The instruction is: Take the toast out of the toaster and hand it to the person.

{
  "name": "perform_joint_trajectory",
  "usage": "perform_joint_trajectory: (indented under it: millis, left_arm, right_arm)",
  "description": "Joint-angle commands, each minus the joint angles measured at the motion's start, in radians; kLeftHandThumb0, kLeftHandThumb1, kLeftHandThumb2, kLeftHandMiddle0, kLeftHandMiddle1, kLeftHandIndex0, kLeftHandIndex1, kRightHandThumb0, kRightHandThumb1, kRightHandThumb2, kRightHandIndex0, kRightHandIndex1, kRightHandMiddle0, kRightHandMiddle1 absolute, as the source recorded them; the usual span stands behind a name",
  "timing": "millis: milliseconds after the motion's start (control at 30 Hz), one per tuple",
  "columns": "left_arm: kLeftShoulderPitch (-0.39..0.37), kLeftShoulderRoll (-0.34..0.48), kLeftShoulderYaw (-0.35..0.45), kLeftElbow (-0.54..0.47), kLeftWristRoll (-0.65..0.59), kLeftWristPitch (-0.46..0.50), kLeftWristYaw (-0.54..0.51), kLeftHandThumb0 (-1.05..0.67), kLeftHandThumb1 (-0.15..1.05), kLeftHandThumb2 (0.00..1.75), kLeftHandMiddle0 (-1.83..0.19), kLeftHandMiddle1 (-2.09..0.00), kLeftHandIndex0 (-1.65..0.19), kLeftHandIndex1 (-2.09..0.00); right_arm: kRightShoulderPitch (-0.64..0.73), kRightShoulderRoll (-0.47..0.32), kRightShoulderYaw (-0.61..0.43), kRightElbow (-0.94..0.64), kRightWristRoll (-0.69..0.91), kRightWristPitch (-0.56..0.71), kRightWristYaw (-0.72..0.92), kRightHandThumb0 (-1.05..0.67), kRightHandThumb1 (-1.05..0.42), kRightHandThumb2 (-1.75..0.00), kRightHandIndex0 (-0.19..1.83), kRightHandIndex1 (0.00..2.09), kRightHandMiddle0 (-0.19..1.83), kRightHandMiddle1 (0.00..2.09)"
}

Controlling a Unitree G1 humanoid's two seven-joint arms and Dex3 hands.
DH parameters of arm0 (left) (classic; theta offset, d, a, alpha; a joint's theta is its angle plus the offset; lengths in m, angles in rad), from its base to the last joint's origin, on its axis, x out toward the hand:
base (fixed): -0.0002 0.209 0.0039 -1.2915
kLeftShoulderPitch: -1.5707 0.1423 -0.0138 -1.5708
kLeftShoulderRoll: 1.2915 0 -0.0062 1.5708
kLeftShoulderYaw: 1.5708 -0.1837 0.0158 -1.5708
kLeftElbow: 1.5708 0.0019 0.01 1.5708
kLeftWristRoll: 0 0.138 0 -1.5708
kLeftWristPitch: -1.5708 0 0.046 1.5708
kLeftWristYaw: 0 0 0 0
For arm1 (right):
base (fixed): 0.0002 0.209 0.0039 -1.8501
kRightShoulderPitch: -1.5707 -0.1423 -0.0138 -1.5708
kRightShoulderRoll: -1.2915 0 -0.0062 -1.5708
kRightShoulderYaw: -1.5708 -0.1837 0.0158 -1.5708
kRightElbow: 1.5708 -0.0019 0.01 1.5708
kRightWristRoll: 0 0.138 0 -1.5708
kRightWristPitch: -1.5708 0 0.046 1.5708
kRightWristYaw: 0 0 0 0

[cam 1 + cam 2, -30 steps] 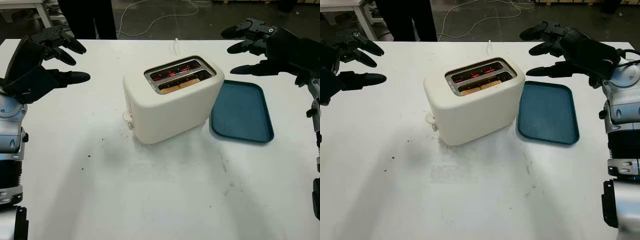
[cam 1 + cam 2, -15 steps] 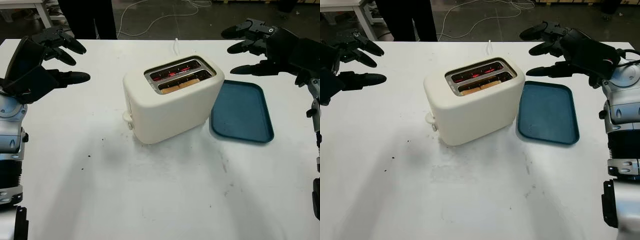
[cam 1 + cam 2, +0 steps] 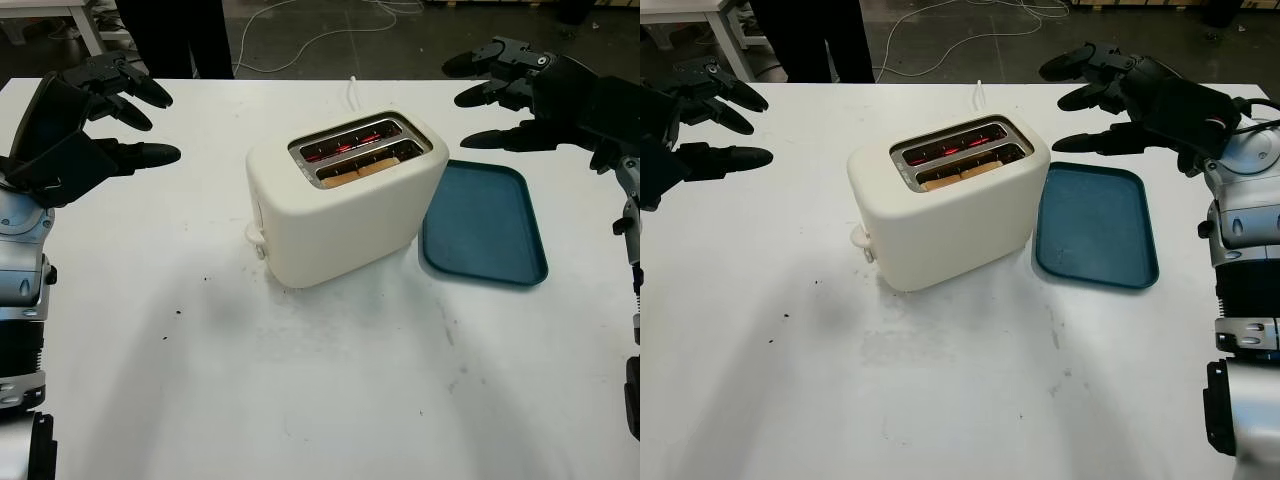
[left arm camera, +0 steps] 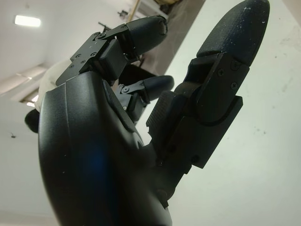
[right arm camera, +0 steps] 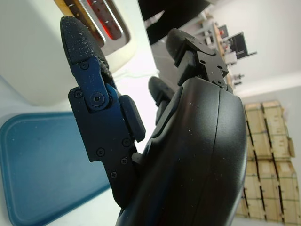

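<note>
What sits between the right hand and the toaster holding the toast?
In the left eye view, the far corner of the blue tray and bare white table lie between the open right hand and the toaster; the toast sits in its nearer slot.

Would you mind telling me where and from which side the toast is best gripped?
Grip the toast by its top edge, coming straight down from above. It sits sunk in the nearer slot of the toaster, so the upper crust is the part exposed, and the slot walls block any side approach. The other slot glows red, so keep fingers shallow. The right hand and left hand are both open, away from it.
</note>
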Motion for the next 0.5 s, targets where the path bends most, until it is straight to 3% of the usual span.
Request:
perform_joint_trajectory:
  millis: [0,467]
  left_arm:
    - [0.007,-0.001,0.002,-0.014,0.002,0.006,0.006,-1.05,0.72,0.0,-0.45,-1.29,-0.49,-1.13]
    - [0.001,0.0,0.001,0.003,-0.005,-0.009,-0.002,-1.05,0.72,0.0,-0.46,-1.3,-0.49,-1.14]
  right_arm:
    - [0.001,0.004,-0.005,-0.015,0.007,0.004,-0.001,-0.72,-0.78,0.0,0.0,0.8,0.07,0.64]
    - [-0.002,0.011,-0.008,-0.003,0.012,-0.005,-0.004,-0.73,-0.78,0.0,0.0,0.81,0.07,0.66]
